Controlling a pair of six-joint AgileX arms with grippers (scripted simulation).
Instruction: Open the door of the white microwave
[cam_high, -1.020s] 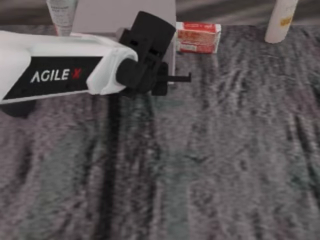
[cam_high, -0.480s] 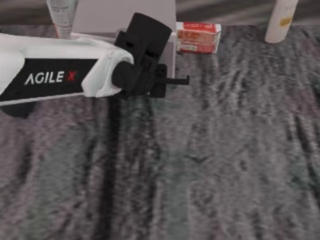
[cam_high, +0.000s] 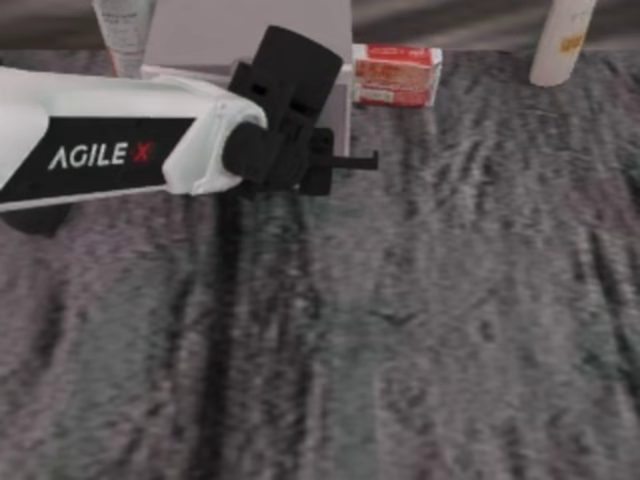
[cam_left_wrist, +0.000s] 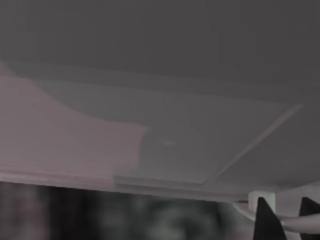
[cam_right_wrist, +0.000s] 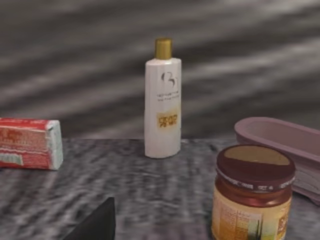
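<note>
- Left gripper (cam_high: 330, 160): at about 11 o'clock on the table in the top view, at the front right corner of the white microwave (cam_high: 250, 35). Its black fingers point toward 3 o'clock, and one thin finger (cam_high: 362, 158) juts out past the microwave's corner. Whether the claw is spread, clenched or grasping anything cannot be told from any view.
- Left wrist view: filled almost wholly by the door (cam_left_wrist: 165, 130), its greyish window and pale frame seen very close and at a slant. Two dark fingertips (cam_left_wrist: 267, 220) show at the frame's edge, close against the door's rim. The top view does not show this face of the door.
- White microwave: at the table's far edge at about 11 o'clock, mostly covered by the left arm in the top view.
- Red-and-white carton (cam_high: 397, 75): just beside the microwave, toward 12 o'clock; also seen in the right wrist view (cam_right_wrist: 30, 144).
- White bottle (cam_high: 562, 40): far edge at about 1 o'clock; the right wrist view shows its gold cap (cam_right_wrist: 163, 48).
- Right wrist view only: a jar with a dark lid (cam_right_wrist: 255, 195) and a mauve tub (cam_right_wrist: 285, 145) behind it, neither seen from above.
- Right gripper: only a dark tip (cam_right_wrist: 97, 225) shows in its own wrist view; claw state cannot be told.
</note>
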